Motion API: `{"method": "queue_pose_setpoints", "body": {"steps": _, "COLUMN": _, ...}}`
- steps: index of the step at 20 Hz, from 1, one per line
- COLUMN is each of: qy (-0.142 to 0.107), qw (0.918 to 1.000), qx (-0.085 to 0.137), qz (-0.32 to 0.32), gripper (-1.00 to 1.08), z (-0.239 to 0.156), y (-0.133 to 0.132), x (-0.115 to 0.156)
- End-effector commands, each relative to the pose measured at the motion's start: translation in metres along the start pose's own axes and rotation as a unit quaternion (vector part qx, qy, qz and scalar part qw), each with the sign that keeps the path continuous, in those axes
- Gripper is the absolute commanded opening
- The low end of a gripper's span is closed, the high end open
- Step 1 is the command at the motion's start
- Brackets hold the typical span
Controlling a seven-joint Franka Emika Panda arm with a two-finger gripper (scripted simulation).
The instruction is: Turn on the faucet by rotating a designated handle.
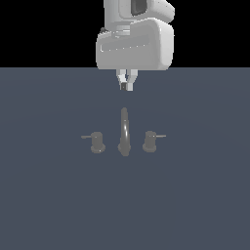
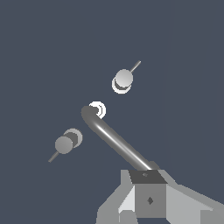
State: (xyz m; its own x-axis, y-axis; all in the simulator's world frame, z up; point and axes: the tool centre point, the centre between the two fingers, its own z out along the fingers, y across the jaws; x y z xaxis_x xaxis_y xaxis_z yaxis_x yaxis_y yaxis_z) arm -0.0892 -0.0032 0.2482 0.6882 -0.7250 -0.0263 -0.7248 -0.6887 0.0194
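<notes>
The faucet stands on the flat grey floor, with a tall arched spout (image 1: 124,129) between two short knobs. The handle (image 1: 150,141) is the knob on the exterior view's right, and its thin rod points right. The twin knob (image 1: 97,142) has its rod pointing left. My gripper (image 1: 126,86) hangs above the spout's free end, apart from every part, with its fingertips together and holding nothing. In the wrist view the spout (image 2: 114,141) runs toward my gripper (image 2: 148,199), with one knob (image 2: 124,79) on one side and another knob (image 2: 65,143) on the other.
The faucet stands alone on a plain dark grey-blue floor (image 1: 195,205). The white arm body (image 1: 134,41) hangs above it.
</notes>
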Motion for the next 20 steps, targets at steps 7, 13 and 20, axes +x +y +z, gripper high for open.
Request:
{"method": "queue_pose_setpoints", "body": {"steps": 7, "qy": 0.003, "qw": 0.9937, "qx": 0.005, "qz": 0.112, "gripper": -1.0, "z": 0.057, "y": -0.014, "x": 0.049}}
{"method": "queue_pose_setpoints", "body": {"steps": 13, "qy": 0.005, "qw": 0.9809, "qx": 0.007, "qz": 0.194, "gripper": -1.0, "z": 0.098, "y": -0.017, "x": 0.087}}
{"method": "queue_pose_setpoints", "body": {"steps": 20, "qy": 0.008, "qw": 0.9596, "qx": 0.01, "qz": 0.281, "gripper": -1.0, "z": 0.142, "y": -0.013, "x": 0.129}}
